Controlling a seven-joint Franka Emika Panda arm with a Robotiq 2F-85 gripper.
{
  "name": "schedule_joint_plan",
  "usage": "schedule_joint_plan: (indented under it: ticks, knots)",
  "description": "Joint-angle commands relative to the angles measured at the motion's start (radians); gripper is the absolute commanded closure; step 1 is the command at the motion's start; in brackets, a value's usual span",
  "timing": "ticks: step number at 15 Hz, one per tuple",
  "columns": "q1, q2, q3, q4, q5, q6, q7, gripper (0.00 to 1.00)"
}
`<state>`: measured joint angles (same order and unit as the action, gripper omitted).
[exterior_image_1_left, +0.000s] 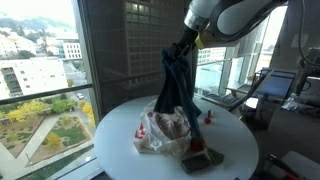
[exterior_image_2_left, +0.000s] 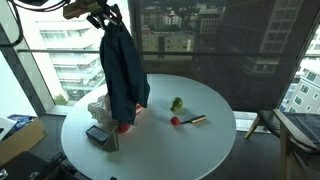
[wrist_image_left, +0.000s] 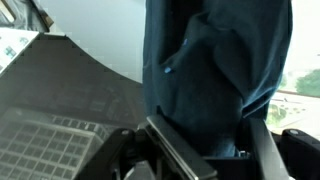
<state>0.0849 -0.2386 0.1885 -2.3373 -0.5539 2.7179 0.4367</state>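
Hanging from pincer (exterior_image_2_left: 104, 16), blue garment (exterior_image_2_left: 124, 70) dangles over white table (exterior_image_2_left: 190, 150).

Arm (exterior_image_1_left: 238, 14), single, white-shelled: enters an exterior view at the upper edge and bends down at the wrist; gripper (exterior_image_1_left: 186, 44), dark, held high, pointing downward; jaws partly closed, pinching the top of a dark blue garment (exterior_image_1_left: 180, 88) (in the wrist view the fingers (wrist_image_left: 178, 150) flank the fabric, which fills the gap between them); gripper near the top edge in both exterior views.
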Motion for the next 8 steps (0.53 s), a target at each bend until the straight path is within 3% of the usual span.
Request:
schedule_joint_plan:
  ticks: [1,5,8]
  knots:
    - [-0.018,-0.103,0.076,-0.024,-0.153,0.037,0.13,0.64]
    - [-0.014,-0.133,0.137,-0.006,-0.243,0.031,0.213,0.64]
    - [-0.017,-0.119,0.142,-0.004,-0.254,0.037,0.221,0.64]
